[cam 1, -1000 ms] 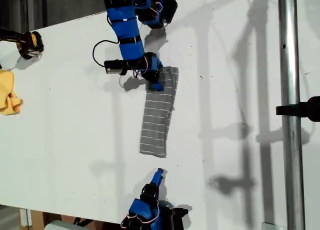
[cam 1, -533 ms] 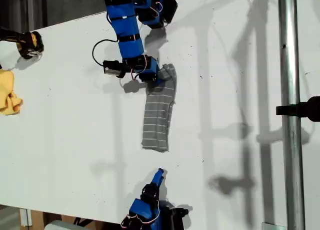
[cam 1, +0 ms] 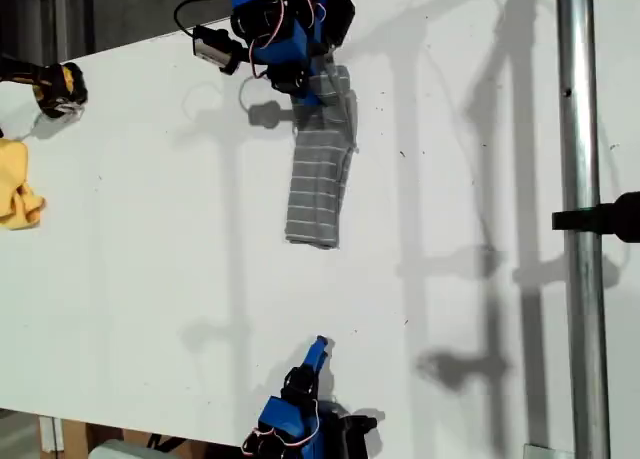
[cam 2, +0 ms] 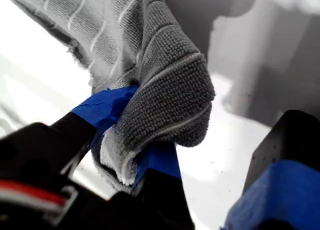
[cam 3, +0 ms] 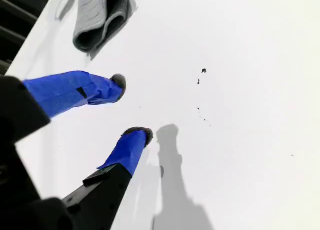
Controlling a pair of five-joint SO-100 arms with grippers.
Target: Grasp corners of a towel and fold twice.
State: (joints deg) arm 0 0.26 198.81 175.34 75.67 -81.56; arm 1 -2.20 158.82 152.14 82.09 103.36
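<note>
A: Progress?
B: Towel [cam 1: 320, 174] is a narrow folded strip near the tabletop's [cam 1: 150, 229] far edge, so judging one fold done, second left.
A: Jaws, near first?
B: My second gripper [cam 3: 127, 107] parted, empty, at the near edge. My first gripper [cam 2: 127, 140] clenched on the towel's far corner [cam 2: 172, 107], lifting it.

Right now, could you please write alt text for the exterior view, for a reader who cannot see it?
My first gripper, near the top of the exterior view, pinches one end of the grey striped towel, which trails folded across the white table. My second gripper waits open and empty at the view's bottom edge; a yellow cloth lies at its left edge.
</note>
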